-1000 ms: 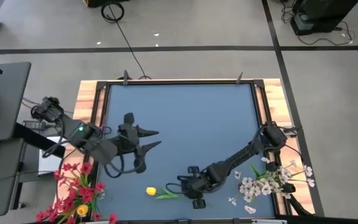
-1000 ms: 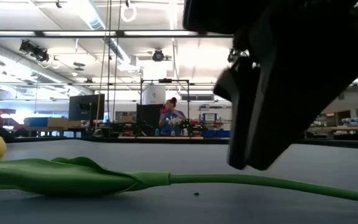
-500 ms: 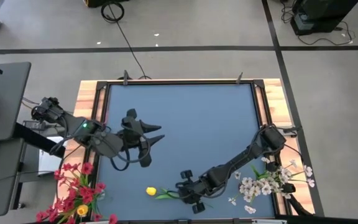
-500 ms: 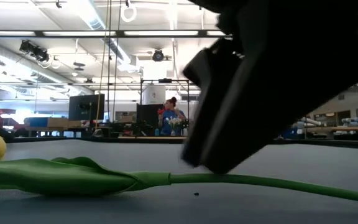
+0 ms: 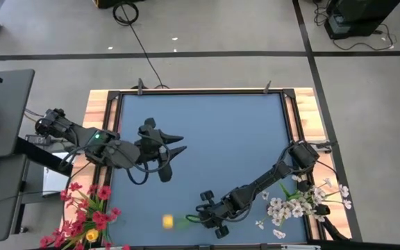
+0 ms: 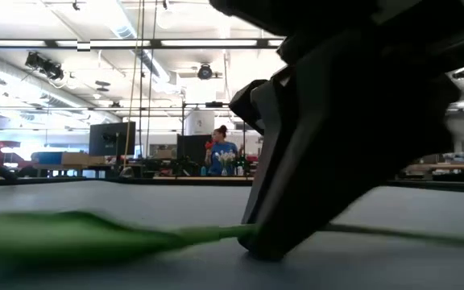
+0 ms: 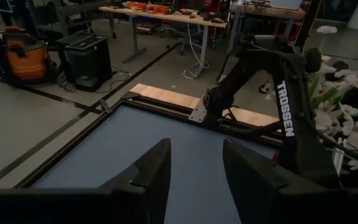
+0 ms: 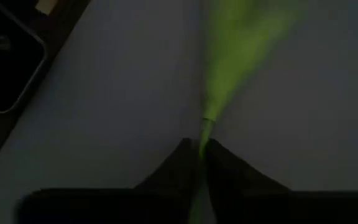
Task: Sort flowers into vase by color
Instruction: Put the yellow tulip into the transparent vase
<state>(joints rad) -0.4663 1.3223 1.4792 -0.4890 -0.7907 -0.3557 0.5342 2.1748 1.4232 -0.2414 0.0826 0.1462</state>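
**Right gripper pinches tulip stem**

Now the right gripper (image 8: 199,152) is closed on the green stem of the yellow tulip (image 5: 167,221) at the blue table's (image 5: 214,132) near edge. Farther back, the left gripper (image 5: 176,144) hovers open, empty.

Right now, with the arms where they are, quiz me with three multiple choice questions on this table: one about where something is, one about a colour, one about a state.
1. Where is the white flower spray?
A. Table's right edge
B. Table's middle
C. Far left corner

2. What colour is the tulip's blossom?
A. Red
B. Yellow
C. White

3. How do the right gripper jaws stand?
A. Wide open over bare table
B. Shut on the tulip stem
C. Shut on a red flower

Answers:
1 A, the high view shows it beside the right arm's base.
2 B, a yellow head lies near the front edge.
3 B, the right wrist view shows the green stem pinched between them.
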